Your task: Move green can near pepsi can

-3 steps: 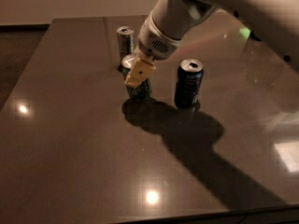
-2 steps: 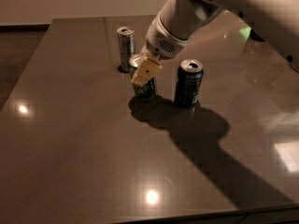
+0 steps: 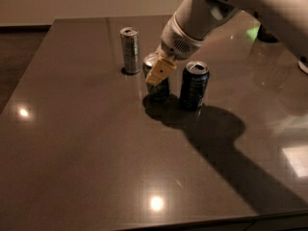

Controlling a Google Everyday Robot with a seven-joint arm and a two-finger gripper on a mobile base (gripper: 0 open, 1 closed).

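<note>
The green can stands upright near the middle of the dark table, just left of the pepsi can, with a narrow gap between them. My gripper, with pale yellow fingertips, reaches down from the upper right and is opening around the green can's upper part, hiding much of its top. The pepsi can stands upright and untouched.
A slim silver can stands behind and to the left of the green can. A dark object sits at the far right back. My arm casts a wide shadow over the table's right front.
My gripper has carried the green can to the right, from near the slim silver can to just beside the pepsi can. The other cans have not moved.
</note>
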